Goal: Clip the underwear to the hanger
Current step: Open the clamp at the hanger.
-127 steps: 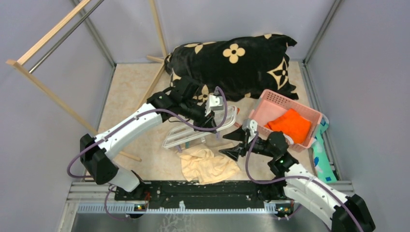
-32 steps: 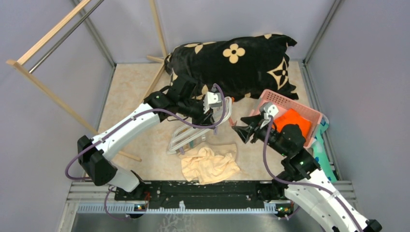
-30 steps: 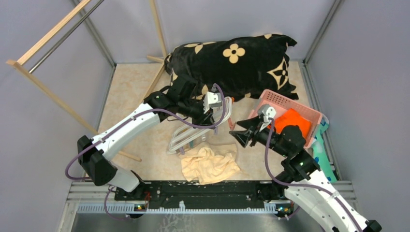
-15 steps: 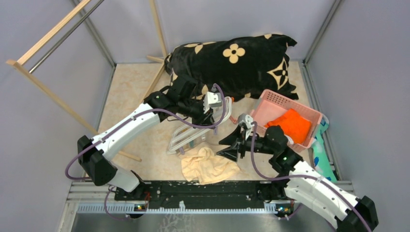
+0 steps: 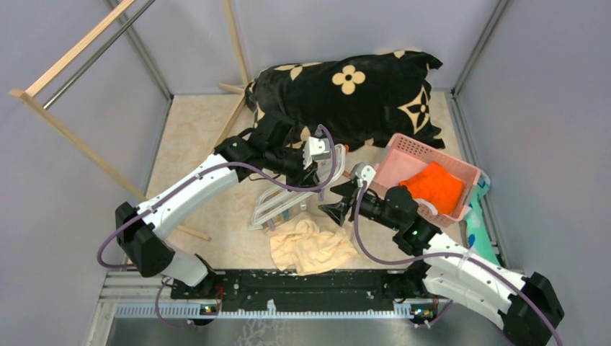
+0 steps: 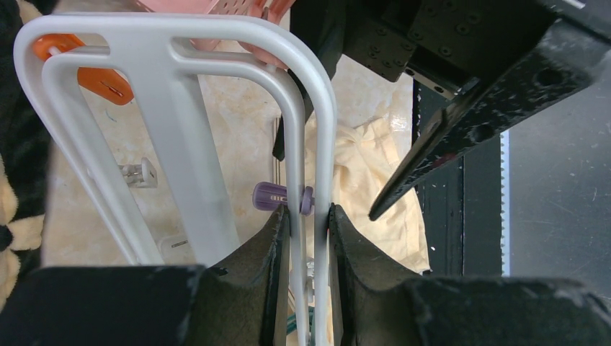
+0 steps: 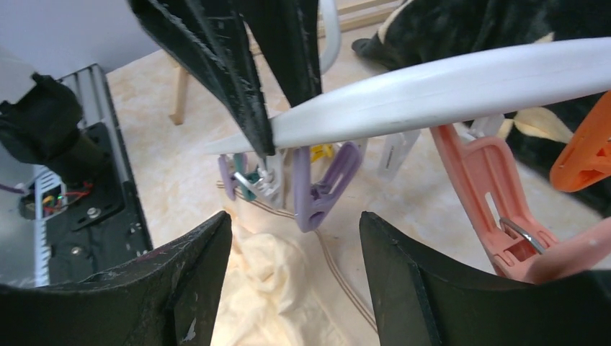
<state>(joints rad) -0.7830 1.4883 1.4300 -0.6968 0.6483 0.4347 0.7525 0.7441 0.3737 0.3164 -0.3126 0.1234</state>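
The hanger (image 5: 282, 201) is a white plastic frame tilted up off the floor, its clips dangling under it. My left gripper (image 5: 326, 180) is shut on the frame's thin double side bar; in the left wrist view both pads press that bar (image 6: 308, 216). The underwear (image 5: 314, 245) lies crumpled, cream-coloured, on the floor below the hanger. My right gripper (image 5: 339, 204) hovers open just right of the hanger's raised end. In the right wrist view its jaws (image 7: 295, 231) stand wide apart below the white bar (image 7: 447, 83), with a purple clip (image 7: 324, 184) hanging ahead and the underwear (image 7: 274, 288) beneath.
A pink basket (image 5: 461, 167) holding an orange cloth (image 5: 432, 186) stands at the right. Behind lies a black flowered cushion (image 5: 346, 94). The wooden rack (image 5: 72, 137) leans at the left. A teal patterned cloth (image 5: 479, 234) lies by the right wall. Pink (image 7: 490, 194) and orange (image 7: 583, 155) clips hang nearby.
My right gripper has swung from beside the basket down and left to the hanger's raised end, and its jaws have widened. The left arm and hanger have stayed put.
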